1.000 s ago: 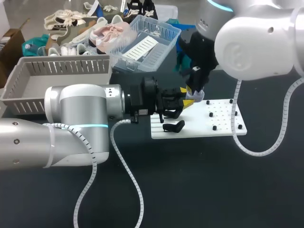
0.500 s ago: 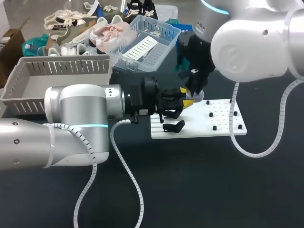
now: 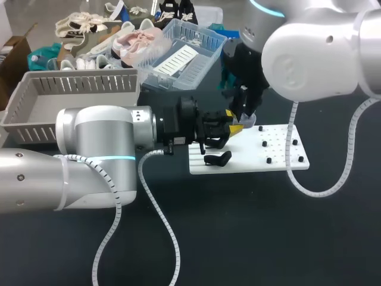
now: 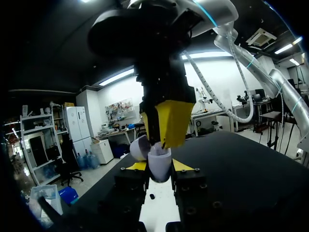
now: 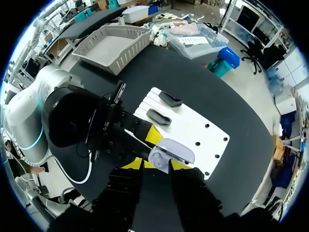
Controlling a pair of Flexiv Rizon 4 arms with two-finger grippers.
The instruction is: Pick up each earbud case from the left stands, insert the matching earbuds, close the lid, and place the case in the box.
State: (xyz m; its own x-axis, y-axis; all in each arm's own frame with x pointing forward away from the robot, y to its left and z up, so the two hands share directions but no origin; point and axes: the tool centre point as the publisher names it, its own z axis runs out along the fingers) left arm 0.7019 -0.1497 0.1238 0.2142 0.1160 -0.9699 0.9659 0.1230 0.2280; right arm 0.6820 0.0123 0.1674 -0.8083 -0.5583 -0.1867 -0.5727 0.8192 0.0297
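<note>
Over the white board's (image 3: 280, 159) edge, the earbud case (image 4: 159, 168) is being gripped in the left gripper's (image 4: 160, 166) clamped jaws, lid (image 4: 139, 147) open and mouth upward. The right gripper (image 4: 163, 140) is being positioned directly above it; its jaws are partly open, though whether they are moving cannot be told.

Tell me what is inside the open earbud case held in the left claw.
The right claw hangs right at the mouth of the earbud case, beside its raised lid. It covers the cavity, so whether an earbud sits inside cannot be seen.
</note>
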